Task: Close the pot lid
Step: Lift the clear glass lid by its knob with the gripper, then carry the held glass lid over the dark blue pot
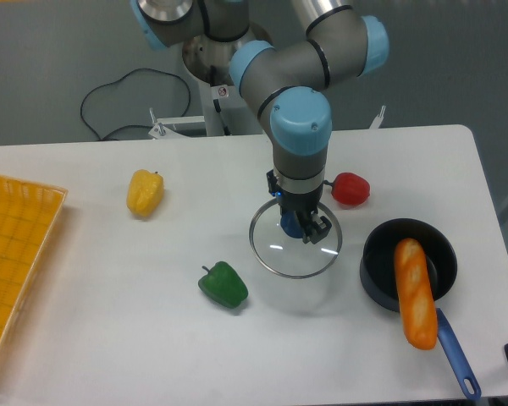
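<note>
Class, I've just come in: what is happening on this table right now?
A single robot arm holds a glass lid by its blue knob, its gripper shut on it. The lid hangs between the green pepper and the pot, left of the pot and not yet over it. A bread loaf lies in the pot, sticking out over its rim by the handle. A red pepper, a yellow pepper and a yellow basket sit untouched.

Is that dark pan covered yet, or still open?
Still open. The pot has no cover on it; a bread loaf lies across it. The glass lid hangs left of it, its knob held in the gripper.
</note>
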